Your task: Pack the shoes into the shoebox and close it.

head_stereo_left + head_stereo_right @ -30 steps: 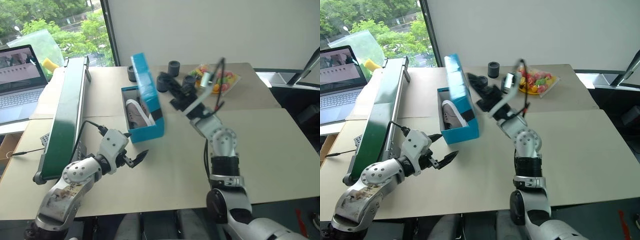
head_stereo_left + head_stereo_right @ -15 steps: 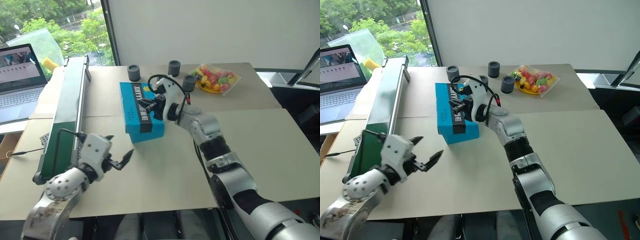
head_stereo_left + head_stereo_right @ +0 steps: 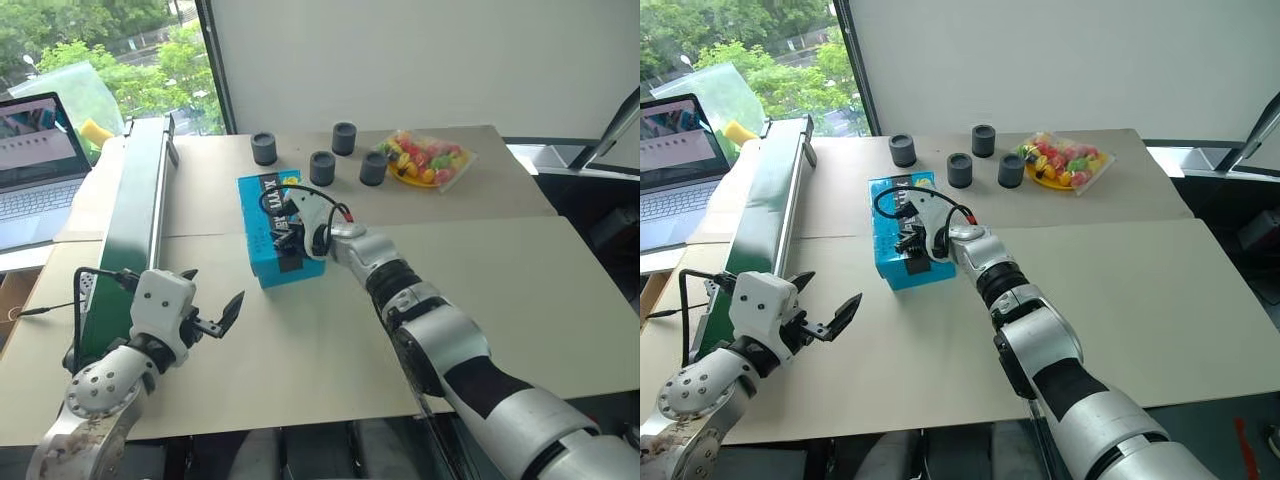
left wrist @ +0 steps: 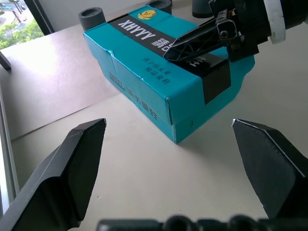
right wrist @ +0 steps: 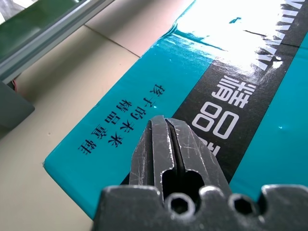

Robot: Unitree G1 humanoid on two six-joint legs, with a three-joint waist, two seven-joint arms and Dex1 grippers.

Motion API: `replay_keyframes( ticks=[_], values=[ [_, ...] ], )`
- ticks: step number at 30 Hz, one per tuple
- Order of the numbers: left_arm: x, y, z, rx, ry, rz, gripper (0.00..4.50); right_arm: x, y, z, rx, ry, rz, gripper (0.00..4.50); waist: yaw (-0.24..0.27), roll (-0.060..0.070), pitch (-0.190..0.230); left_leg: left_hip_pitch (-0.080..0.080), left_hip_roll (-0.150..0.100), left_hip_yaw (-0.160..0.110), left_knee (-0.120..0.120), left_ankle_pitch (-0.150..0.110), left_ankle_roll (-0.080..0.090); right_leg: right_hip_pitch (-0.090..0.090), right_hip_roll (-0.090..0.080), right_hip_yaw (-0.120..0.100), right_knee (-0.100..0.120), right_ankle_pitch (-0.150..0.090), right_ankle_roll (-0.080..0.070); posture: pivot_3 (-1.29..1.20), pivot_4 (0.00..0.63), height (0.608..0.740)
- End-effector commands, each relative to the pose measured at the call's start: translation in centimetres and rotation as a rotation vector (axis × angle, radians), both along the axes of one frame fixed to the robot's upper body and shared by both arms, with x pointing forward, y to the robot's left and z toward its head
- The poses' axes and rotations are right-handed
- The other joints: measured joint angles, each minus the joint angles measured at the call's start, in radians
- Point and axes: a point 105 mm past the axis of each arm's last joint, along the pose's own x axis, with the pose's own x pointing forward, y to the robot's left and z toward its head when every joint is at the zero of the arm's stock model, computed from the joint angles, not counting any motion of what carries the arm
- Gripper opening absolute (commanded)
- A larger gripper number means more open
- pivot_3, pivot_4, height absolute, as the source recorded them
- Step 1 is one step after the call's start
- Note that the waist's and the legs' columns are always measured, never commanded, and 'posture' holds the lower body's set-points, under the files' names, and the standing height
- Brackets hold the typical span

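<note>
The turquoise shoebox (image 3: pixel 272 205) lies on the table with its lid down, dark lettering on top. The shoes are hidden inside it. My right gripper (image 3: pixel 284 233) is shut, with nothing between its fingers, and its tips rest on the black band of the lid (image 5: pixel 120 101) near the front end of the box. The left wrist view shows those shut fingers (image 4: pixel 192 42) lying across the lid of the shoebox (image 4: pixel 144 72). My left gripper (image 3: pixel 211 290) is open and empty, hovering over bare table in front of the box and to its left.
A long green conveyor (image 3: pixel 135 210) runs along the left of the table, with a laptop (image 3: pixel 35 150) beyond it. Several dark cups (image 3: pixel 322 168) and a bag of colourful sweets (image 3: pixel 425 158) stand behind the box. The table (image 3: pixel 500 290) to the right is bare.
The lid swung from upright to fully down. My right gripper came down and to the left with it onto the lid. My left gripper drew back to the left, away from the box.
</note>
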Motion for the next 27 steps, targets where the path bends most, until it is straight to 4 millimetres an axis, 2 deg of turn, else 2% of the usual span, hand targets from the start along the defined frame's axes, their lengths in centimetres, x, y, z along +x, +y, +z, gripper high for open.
replay_keyframes(
  ticks=[1,4,7,8,11,13,15,16,17,19,22,24,27],
  values=[
    [-0.6,-0.7,1.0,0.011,-0.04,-0.018,4.5,-1.2,-0.8,-4.8,-0.134,0.103,-0.003,0.02,0.0,0.001,-0.003,0.001,0.0,0.0,0.0,0.0,0.0,0.001,0.0,0.0,0.0,0.0,0.0,0.0,0.15,0.731],
    [-0.7,-0.8,0.9,0.014,-0.033,-0.023,4.5,-1.6,-0.7,-5.8,-0.174,0.108,0.007,0.02,0.0,0.002,-0.007,0.003,0.0,0.001,0.0,0.0,0.0,0.002,0.0,0.0,0.0,0.0,0.0,0.0,0.15,0.731],
    [-0.7,-0.9,0.9,0.015,-0.033,-0.025,4.5,-1.2,-0.9,-5.5,-0.174,0.084,-0.012,0.02,0.0,0.004,-0.01,0.004,0.0,0.001,0.0,0.0,0.0,0.003,0.0,0.0,0.0,0.0,-0.001,0.0,0.15,0.731],
    [-0.6,-0.9,0.9,0.013,-0.034,-0.024,4.5,-0.9,-1.0,-5.0,-0.149,0.075,-0.024,0.02,0.0,0.004,-0.011,0.005,0.0,0.001,0.0,0.0,0.0,0.004,0.001,0.0,0.0,-0.001,-0.001,0.0,0.15,0.731],
    [-0.4,-0.8,1.2,-0.054,-0.058,0.009,4.5,0.8,-2.0,-0.9,0.073,0.055,-0.1,0.02,0.001,0.004,-0.01,0.008,0.0,0.002,0.0,0.0,0.0,0.008,0.001,0.0,0.0,-0.001,-0.001,0.0,0.15,0.731],
    [-0.2,-0.4,1.6,-0.093,-0.086,0.056,4.5,2.3,-4.1,2.6,0.273,0.035,-0.184,0.02,0.01,0.003,-0.01,0.009,0.0,0.0,0.0,0.0,0.0,0.012,0.001,-0.003,-0.002,-0.001,-0.001,0.0,0.15,0.731],
    [0.0,0.5,1.9,-0.137,-0.116,0.133,4.5,3.9,-8.9,6.6,0.485,-0.018,-0.309,0.02,0.025,0.004,-0.009,0.009,0.0,-0.001,0.0,0.0,0.0,0.013,0.0,-0.005,-0.002,-0.001,-0.001,0.0,0.15,0.731],
    [0.0,0.9,1.9,-0.167,-0.124,0.172,4.5,4.4,-12.0,7.3,0.531,-0.036,-0.392,0.02,0.032,0.004,-0.008,0.008,0.0,-0.002,0.001,0.0,0.0,0.012,-0.001,-0.006,-0.003,-0.001,-0.001,0.0,0.15,0.731],
    [0.0,1.3,1.8,-0.191,-0.127,0.207,4.5,4.6,-14.6,7.4,0.528,-0.058,-0.467,0.02,0.039,0.004,-0.008,0.005,-0.001,-0.002,0.001,0.0,0.0,0.011,-0.001,-0.007,-0.003,-0.001,0.0,0.0,0.15,0.731],
    [0.0,2.0,1.6,-0.22,-0.134,0.263,4.5,4.3,-18.3,6.9,0.423,-0.133,-0.572,0.02,0.05,0.004,-0.009,0.0,-0.002,-0.002,0.001,0.0,0.0,0.008,-0.003,-0.007,-0.004,-0.002,0.001,0.0,0.15,0.731],
    [0.1,2.7,1.7,-0.272,-0.157,0.333,4.5,3.7,-21.8,6.0,0.328,-0.159,-0.692,0.02,0.044,0.003,-0.009,-0.006,-0.002,0.001,0.001,-0.001,0.002,0.0,-0.004,-0.005,-0.003,-0.003,0.002,0.0,0.15,0.731],
    [0.2,3.1,1.6,-0.288,-0.167,0.363,4.5,3.2,-22.8,5.0,0.269,-0.163,-0.733,0.02,0.024,0.003,-0.009,-0.006,-0.002,0.004,0.0,-0.002,0.002,-0.001,-0.003,-0.003,-0.003,-0.003,0.002,0.0,0.15,0.731],
    [0.3,3.3,1.3,-0.302,-0.165,0.384,4.5,2.7,-22.7,3.5,0.211,-0.152,-0.748,0.02,0.017,0.003,-0.009,-0.004,-0.001,0.005,0.0,-0.002,0.002,-0.001,-0.003,-0.001,-0.002,-0.003,0.001,0.0,0.15,0.731]
  ],
)
